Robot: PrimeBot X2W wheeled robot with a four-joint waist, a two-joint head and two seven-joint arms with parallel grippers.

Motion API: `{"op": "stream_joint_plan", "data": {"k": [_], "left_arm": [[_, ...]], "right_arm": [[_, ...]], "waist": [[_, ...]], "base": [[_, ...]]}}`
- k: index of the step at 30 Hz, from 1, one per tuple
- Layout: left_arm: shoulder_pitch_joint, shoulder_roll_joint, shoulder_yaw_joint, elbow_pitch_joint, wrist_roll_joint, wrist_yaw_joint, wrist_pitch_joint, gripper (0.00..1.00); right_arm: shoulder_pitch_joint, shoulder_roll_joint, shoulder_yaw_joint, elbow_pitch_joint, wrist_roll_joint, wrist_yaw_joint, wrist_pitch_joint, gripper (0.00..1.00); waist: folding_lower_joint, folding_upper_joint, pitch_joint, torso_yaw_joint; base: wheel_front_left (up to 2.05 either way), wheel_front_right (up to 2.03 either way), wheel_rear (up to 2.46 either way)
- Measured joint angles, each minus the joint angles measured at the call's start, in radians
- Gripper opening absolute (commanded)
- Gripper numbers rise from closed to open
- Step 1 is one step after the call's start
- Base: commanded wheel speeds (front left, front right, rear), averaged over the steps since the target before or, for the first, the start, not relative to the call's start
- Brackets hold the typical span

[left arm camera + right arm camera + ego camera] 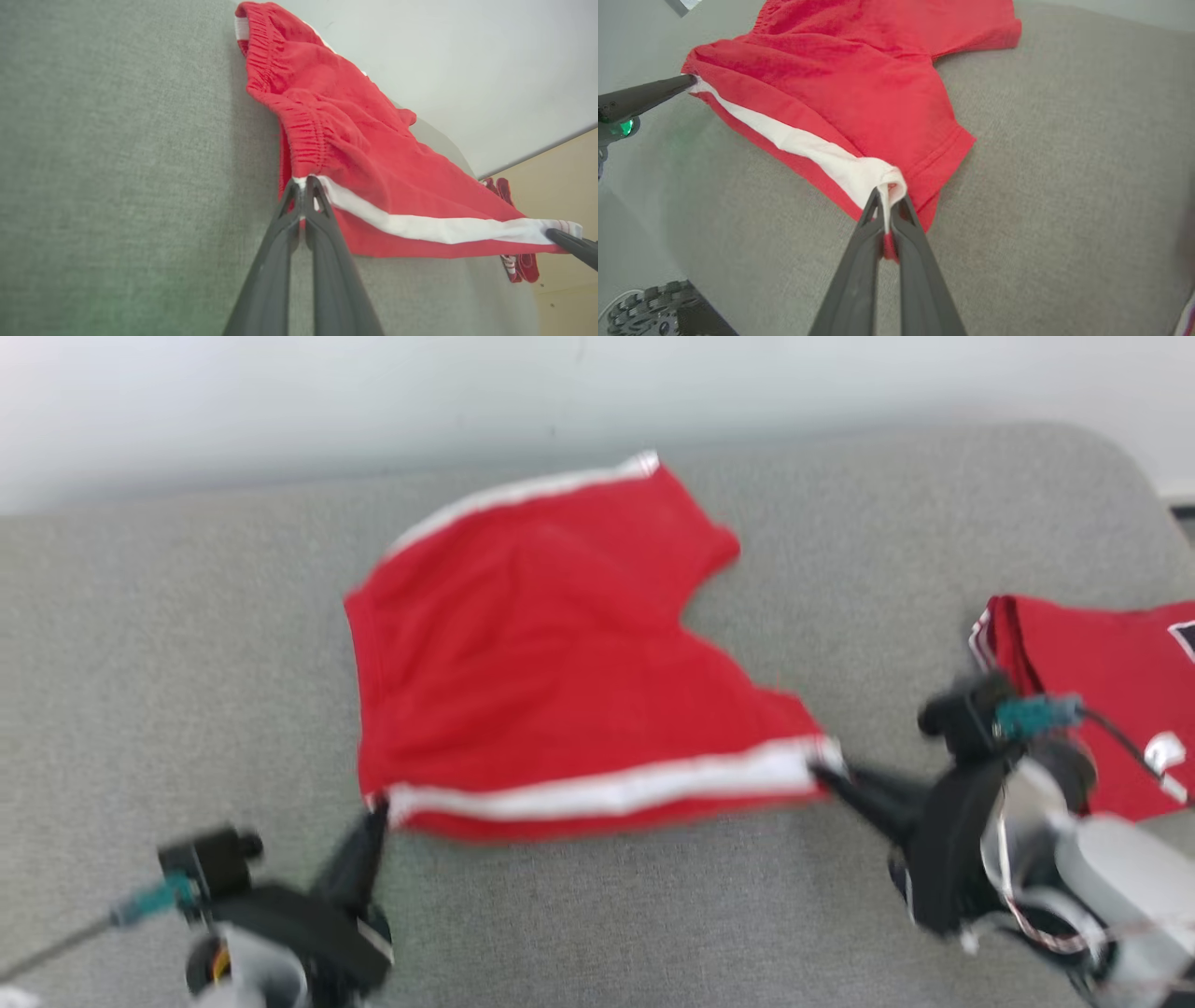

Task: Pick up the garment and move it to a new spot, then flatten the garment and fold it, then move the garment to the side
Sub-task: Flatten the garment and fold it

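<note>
Garment [551,653]: red shorts with a white side stripe [607,789], found spread across the middle of a grey upholstered surface [187,663]. The far leg and far stripe lay flat toward the rear edge. The near side seam was drawn out in a straight line between my two hands. The elastic waistband [308,135] faced my left and the leg hems faced my right. I could not establish whether the near edge was lifted clear of the upholstery.

Left hand [376,814]: clenched on the waistband end of the near stripe. In the left wrist view both fingers met on the white cloth with no gap between them.

Right hand [822,770]: clenched on the hem end of the same stripe. In the right wrist view a fold of white fabric was pinched between the fingertips, with red cloth trailing below them.

The two hands stood well apart, one at each near corner of the shorts, and the stripe ran taut between them.

Surroundings: a second red garment [1102,681] with white trim lay on the upholstery at my far right, apart from the shorts. A pale wall [280,392] stood behind the surface. A dark treaded object [649,303] sat low in the right wrist view; it was not identified.
</note>
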Motion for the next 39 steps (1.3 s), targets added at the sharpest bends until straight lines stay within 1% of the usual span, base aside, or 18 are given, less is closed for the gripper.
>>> {"op": "stream_joint_plan", "data": {"k": [1,3,4,5,7,10,11,15,17,19,21,23,25,27,30,32,35,39], "left_arm": [[0.029,0.005,-0.007,-0.015,-0.002,0.004,0.010,0.00],[0.058,0.010,-0.018,-0.031,-0.002,0.005,0.020,0.00],[0.118,0.026,-0.036,-0.071,-0.002,0.014,0.036,0.00],[0.148,0.036,-0.037,-0.089,-0.002,0.017,0.038,0.00],[0.198,0.051,-0.038,-0.130,-0.009,0.035,0.039,0.00],[0.267,0.059,-0.043,-0.196,-0.035,0.063,0.059,0.00],[0.267,0.059,-0.043,-0.196,-0.035,0.063,0.059,0.00],[0.344,0.079,-0.048,-0.286,-0.057,0.110,0.093,0.00],[0.378,0.095,-0.058,-0.325,-0.064,0.129,0.123,0.00],[0.391,0.097,-0.052,-0.364,-0.072,0.138,0.121,0.00],[0.386,0.093,-0.045,-0.391,-0.079,0.142,0.115,0.00],[0.370,0.088,-0.045,-0.398,-0.078,0.142,0.114,0.00],[0.333,0.071,-0.043,-0.400,-0.078,0.138,0.112,0.00],[0.289,0.048,-0.040,-0.396,-0.073,0.136,0.103,0.00],[0.210,0.018,-0.023,-0.367,-0.061,0.136,0.082,0.00],[0.148,0.000,-0.020,-0.334,-0.041,0.138,0.072,0.00],[0.051,-0.034,-0.024,-0.275,-0.014,0.145,0.061,0.00],[-0.060,-0.082,-0.046,-0.201,0.015,0.132,0.059,0.00]], "right_arm": [[0.030,-0.012,-0.005,-0.016,0.020,0.000,0.030,0.00],[0.065,-0.023,-0.016,-0.029,0.041,0.000,0.056,0.00],[0.133,-0.046,-0.056,-0.049,0.076,0.000,0.101,0.00],[0.167,-0.059,-0.076,-0.059,0.088,0.000,0.126,0.00],[0.235,-0.077,-0.115,-0.083,0.095,0.000,0.170,0.00],[0.338,-0.093,-0.177,-0.114,0.093,0.000,0.235,0.00],[0.338,-0.093,-0.177,-0.114,0.093,0.000,0.235,0.00],[0.475,-0.083,-0.274,-0.173,0.089,0.000,0.324,0.00],[0.525,-0.081,-0.331,-0.193,0.051,0.000,0.374,0.00],[0.546,-0.061,-0.393,-0.226,0.004,0.000,0.393,0.00],[0.542,-0.035,-0.438,-0.262,-0.050,0.000,0.407,0.00],[0.517,0.008,-0.466,-0.285,-0.084,0.000,0.416,0.00],[0.468,0.040,-0.475,-0.296,-0.115,0.000,0.421,0.00],[0.400,0.054,-0.474,-0.285,-0.149,0.000,0.424,0.00],[0.289,0.081,-0.467,-0.234,-0.188,0.000,0.396,0.00],[0.212,0.080,-0.451,-0.186,-0.229,0.000,0.370,0.00],[0.107,0.086,-0.422,-0.096,-0.254,0.000,0.329,0.00],[-0.023,0.091,-0.370,0.012,-0.290,0.000,0.266,0.00]], "waist": [[0.0000,0.0000,-0.013,0.000],[0.0000,0.0000,-0.025,0.000],[0.0000,0.0000,-0.047,0.001],[0.0000,-0.0001,-0.058,0.002],[0.0000,0.0000,-0.075,0.004],[0.0001,0.0000,-0.093,0.011],[0.0001,0.0000,-0.093,0.011],[0.0002,-0.0001,-0.099,0.024],[0.0003,-0.0001,-0.099,0.027],[0.0002,0.0000,-0.097,0.029],[0.0003,0.0000,-0.093,0.033],[0.0003,0.0000,-0.087,0.036],[0.0003,0.0001,-0.079,0.039],[0.0005,0.0001,-0.067,0.042],[0.0005,0.0001,-0.045,0.049],[0.0005,0.0002,-0.027,0.056],[0.0006,0.0003,0.004,0.070],[0.0006,0.0003,0.049,0.095]], "base": [[0.00,0.00,0.00],[0.00,0.00,0.00],[0.00,0.00,0.00],[0.00,0.00,0.00],[0.00,0.00,0.00],[0.00,0.00,0.00],[0.00,0.00,0.00],[0.00,0.00,0.00],[0.00,0.00,0.00],[0.00,0.00,0.00],[0.00,0.00,0.00],[0.00,0.00,0.00],[0.00,0.00,0.00],[0.00,0.00,0.00],[0.00,0.00,0.00],[0.00,0.00,0.00],[0.00,0.00,0.00],[0.00,0.00,0.00]]}}
